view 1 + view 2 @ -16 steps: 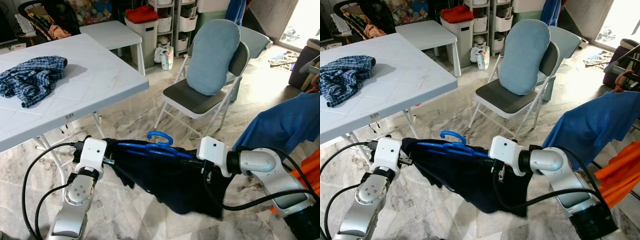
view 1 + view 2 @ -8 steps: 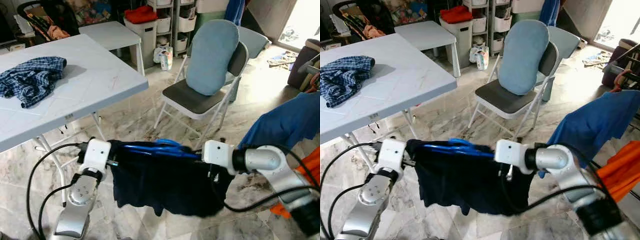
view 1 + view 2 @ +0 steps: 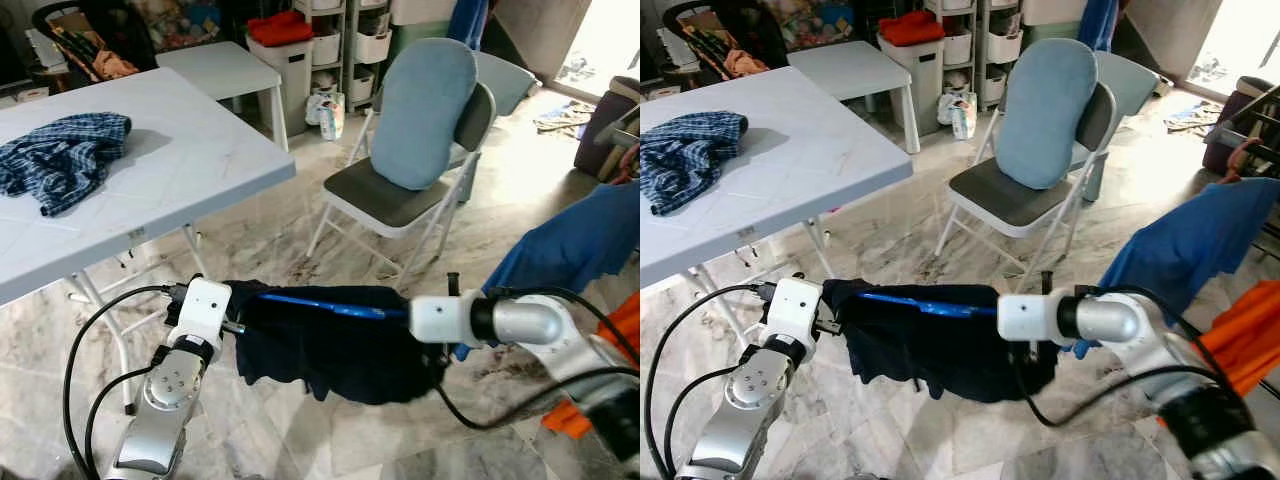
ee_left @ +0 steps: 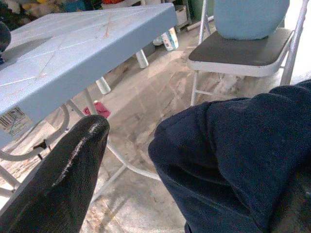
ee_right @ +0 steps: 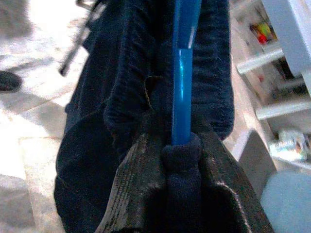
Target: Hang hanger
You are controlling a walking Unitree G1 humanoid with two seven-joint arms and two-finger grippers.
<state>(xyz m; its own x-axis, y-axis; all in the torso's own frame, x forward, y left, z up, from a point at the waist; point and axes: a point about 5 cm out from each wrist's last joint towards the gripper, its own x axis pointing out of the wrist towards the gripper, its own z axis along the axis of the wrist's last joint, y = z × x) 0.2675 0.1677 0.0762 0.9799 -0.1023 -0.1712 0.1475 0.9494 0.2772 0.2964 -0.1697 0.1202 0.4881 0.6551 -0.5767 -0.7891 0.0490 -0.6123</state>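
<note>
The blue hanger [image 3: 325, 306] lies nearly level across the lower middle of the left eye view, stretched between the two arms, with a dark navy garment [image 3: 330, 345] draped over it and sagging below. In the right wrist view the right gripper [image 5: 180, 145] has its jaws clenched on the hanger bar through a fold of the cloth. The left gripper [image 4: 194, 194] sits at the garment's other shoulder; one black finger [image 4: 63, 179] stands clear of the cloth and the other is hidden, so I cannot tell whether its jaws grip anything.

At the right edge of the frame a blue shirt [image 3: 575, 245] and an orange cloth [image 3: 610, 350] hang on what looks like a drying rack, the likely target. To do this step well, keep the bar level so the garment does not slide off, and turn the hook upward before reaching. The folding chair [image 3: 410, 195] with its blue cushion [image 3: 425, 100] stands just behind; the table [image 3: 150, 170] with a plaid shirt [image 3: 60, 160] fills the upper left.
</note>
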